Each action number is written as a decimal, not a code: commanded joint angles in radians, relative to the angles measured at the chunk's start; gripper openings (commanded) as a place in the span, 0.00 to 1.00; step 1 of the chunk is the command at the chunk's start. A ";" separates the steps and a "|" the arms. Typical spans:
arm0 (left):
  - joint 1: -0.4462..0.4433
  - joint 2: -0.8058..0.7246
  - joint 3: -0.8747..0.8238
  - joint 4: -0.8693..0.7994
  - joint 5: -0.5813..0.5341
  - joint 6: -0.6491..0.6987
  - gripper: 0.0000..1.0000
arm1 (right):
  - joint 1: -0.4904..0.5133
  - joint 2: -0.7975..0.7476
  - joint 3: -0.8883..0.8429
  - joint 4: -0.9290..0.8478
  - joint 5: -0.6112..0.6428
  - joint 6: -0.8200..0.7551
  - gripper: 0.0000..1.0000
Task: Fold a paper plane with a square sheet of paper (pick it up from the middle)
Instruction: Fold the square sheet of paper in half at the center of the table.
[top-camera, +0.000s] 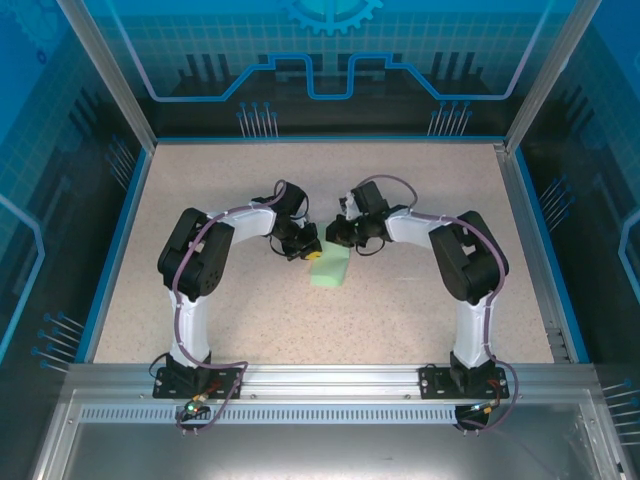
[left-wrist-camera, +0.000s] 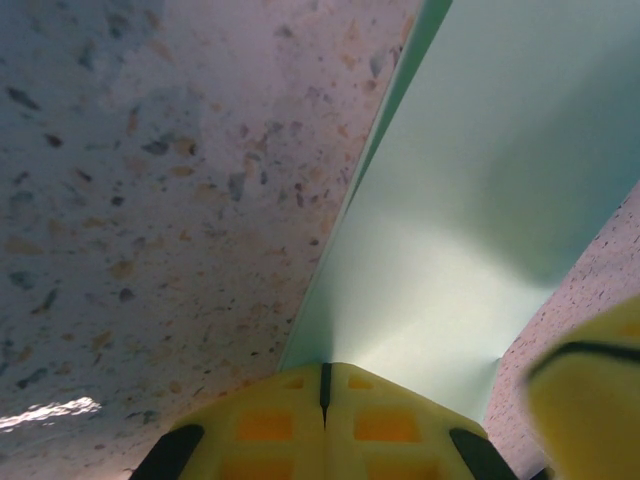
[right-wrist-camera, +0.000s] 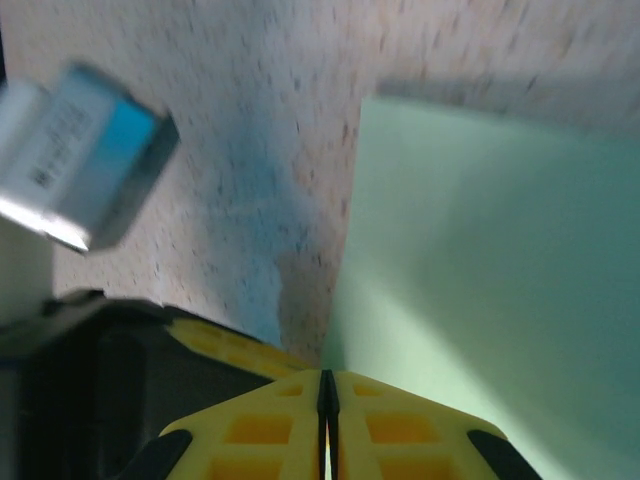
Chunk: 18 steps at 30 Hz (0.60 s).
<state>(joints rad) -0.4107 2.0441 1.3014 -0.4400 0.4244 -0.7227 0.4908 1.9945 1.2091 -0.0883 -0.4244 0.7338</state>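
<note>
The square sheet of paper (top-camera: 330, 269) is pale mint green and lies mid-table as a small tilted rectangle, its far end lifted. My left gripper (top-camera: 307, 251) is shut at the middle of the sheet's left edge; in the left wrist view the sheet of paper (left-wrist-camera: 470, 200) runs away from the closed yellow fingertips (left-wrist-camera: 290, 395) with a crease rising from their seam. My right gripper (top-camera: 340, 238) meets the far end from the right. Its fingertips (right-wrist-camera: 385, 400) are shut at the edge of the sheet of paper (right-wrist-camera: 490, 270). The two grippers nearly touch. The paper plane is out of view.
The speckled beige table (top-camera: 420, 320) has a blue rim and patterned walls on three sides. An aluminium rail (top-camera: 330, 378) with both arm bases runs along the near edge. A blurred blue-and-white part of the left arm (right-wrist-camera: 80, 160) hangs close to my right gripper.
</note>
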 joint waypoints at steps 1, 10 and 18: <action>-0.005 0.068 -0.034 -0.074 -0.073 0.011 0.04 | -0.016 0.026 -0.035 -0.012 -0.019 0.025 0.11; -0.004 0.069 -0.039 -0.084 -0.086 0.008 0.04 | -0.108 0.003 -0.152 0.018 -0.021 -0.018 0.11; -0.005 0.074 -0.050 -0.091 -0.102 0.003 0.04 | -0.232 -0.063 -0.161 0.004 -0.001 -0.073 0.11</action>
<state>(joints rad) -0.4107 2.0453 1.3014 -0.4385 0.4240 -0.7231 0.3004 1.9644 1.0561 -0.0452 -0.4873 0.6975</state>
